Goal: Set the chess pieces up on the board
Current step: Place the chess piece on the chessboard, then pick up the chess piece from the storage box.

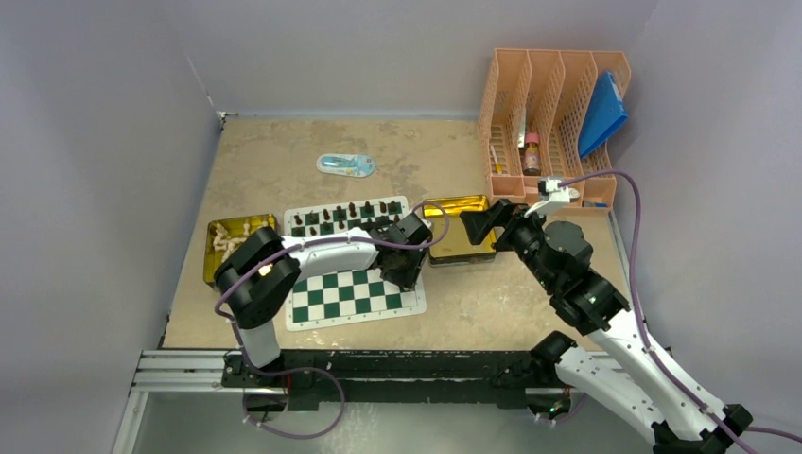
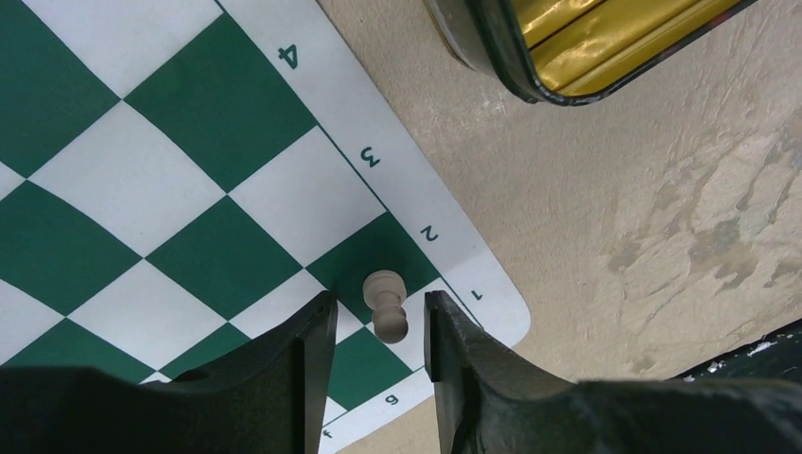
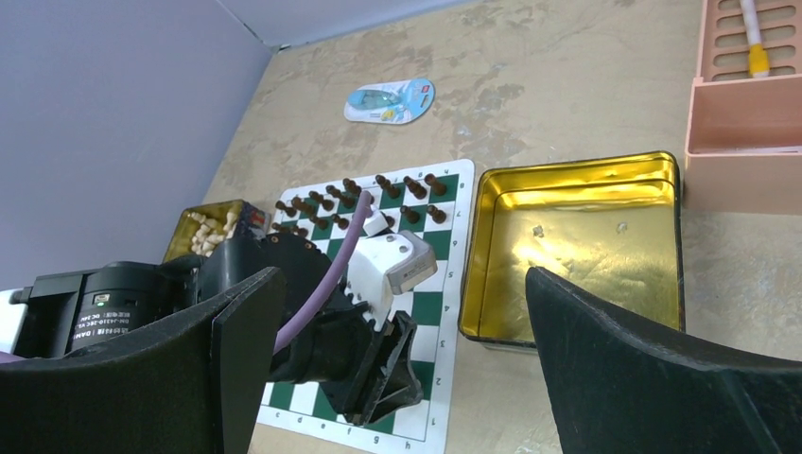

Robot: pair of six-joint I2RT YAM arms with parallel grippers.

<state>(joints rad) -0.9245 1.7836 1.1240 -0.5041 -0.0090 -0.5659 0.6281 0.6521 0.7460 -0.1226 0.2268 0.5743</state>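
The green-and-white board (image 1: 350, 295) lies at table centre. Dark chess pieces (image 1: 340, 216) stand in its two far rows and also show in the right wrist view (image 3: 378, 194). Cream pieces (image 1: 227, 238) lie in a gold tray at the board's left. My left gripper (image 1: 405, 274) is low over the board's near right corner. In the left wrist view it (image 2: 380, 307) is open, and a cream pawn (image 2: 386, 305) stands upright on the board (image 2: 142, 189) between its fingers, with gaps on both sides. My right gripper (image 3: 402, 284) is wide open and empty above the right gold tray (image 3: 567, 168).
The right gold tray (image 1: 454, 213) holds no pieces and stands just off the board's right edge. A pink file rack (image 1: 553, 113) with a blue folder (image 1: 602, 113) stands at the back right. A blue blister pack (image 1: 345, 165) lies behind the board.
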